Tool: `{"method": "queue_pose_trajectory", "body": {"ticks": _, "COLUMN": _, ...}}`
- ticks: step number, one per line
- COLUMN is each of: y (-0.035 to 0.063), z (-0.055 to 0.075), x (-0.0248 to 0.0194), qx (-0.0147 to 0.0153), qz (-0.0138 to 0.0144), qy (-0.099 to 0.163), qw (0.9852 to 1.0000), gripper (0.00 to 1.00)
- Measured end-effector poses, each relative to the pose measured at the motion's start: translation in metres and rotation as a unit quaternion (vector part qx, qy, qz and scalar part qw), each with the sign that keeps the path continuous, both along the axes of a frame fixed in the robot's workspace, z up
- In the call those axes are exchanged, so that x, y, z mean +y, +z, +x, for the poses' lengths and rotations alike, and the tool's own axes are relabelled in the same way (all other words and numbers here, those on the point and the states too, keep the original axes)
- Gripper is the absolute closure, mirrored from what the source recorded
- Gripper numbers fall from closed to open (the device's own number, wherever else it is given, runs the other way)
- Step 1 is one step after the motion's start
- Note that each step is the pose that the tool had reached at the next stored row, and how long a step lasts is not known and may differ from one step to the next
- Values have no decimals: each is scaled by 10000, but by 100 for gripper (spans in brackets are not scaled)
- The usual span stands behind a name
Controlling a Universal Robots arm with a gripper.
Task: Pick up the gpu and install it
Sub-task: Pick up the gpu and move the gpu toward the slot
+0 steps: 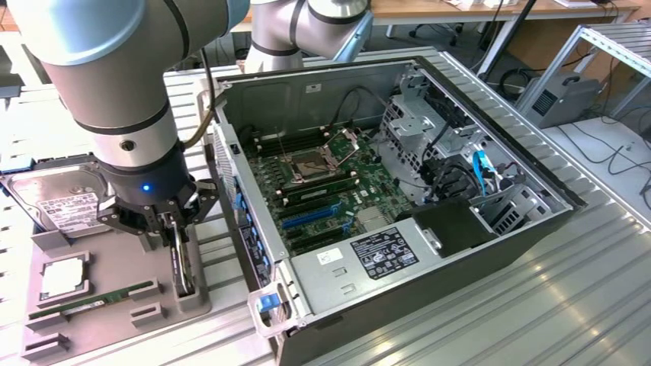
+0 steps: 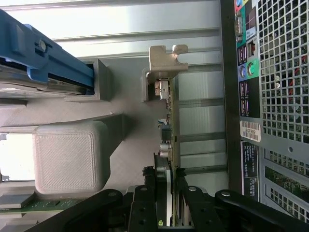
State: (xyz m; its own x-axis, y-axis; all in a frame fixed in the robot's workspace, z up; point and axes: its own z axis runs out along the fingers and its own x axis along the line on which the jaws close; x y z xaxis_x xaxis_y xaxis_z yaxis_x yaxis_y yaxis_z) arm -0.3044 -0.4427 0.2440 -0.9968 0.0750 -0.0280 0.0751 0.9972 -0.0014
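We see the tool (image 1: 168, 223) lowered over the grey holder tray (image 1: 107, 328), which lies on the ribbed metal counter (image 1: 529, 305) at the exterior view's left of the open computer case (image 1: 407, 191). The gpu (image 1: 183, 263) stands on edge in a slot at the side of the tray nearest the case. In the wrist view the tool (image 2: 164, 208) has its black fingers (image 2: 143, 205) pressed against both faces of the gpu (image 2: 170, 125), so we read it as clamped on the card. The card's silver bracket (image 2: 165, 63) is at the end far from the tool. On the same tray we see a hard drive (image 1: 61, 200), a processor chip (image 1: 63, 278) and a green RAM stick (image 1: 91, 302).
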Motion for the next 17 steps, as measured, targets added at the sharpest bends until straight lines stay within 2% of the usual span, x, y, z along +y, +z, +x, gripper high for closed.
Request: {"method": "queue_pose_trajectory", "body": {"ticks": 17, "y": 52, "z": 1, "x": 0, "qx": 0, "qz": 0, "qy": 0, "qw": 10000, "gripper": 73}}
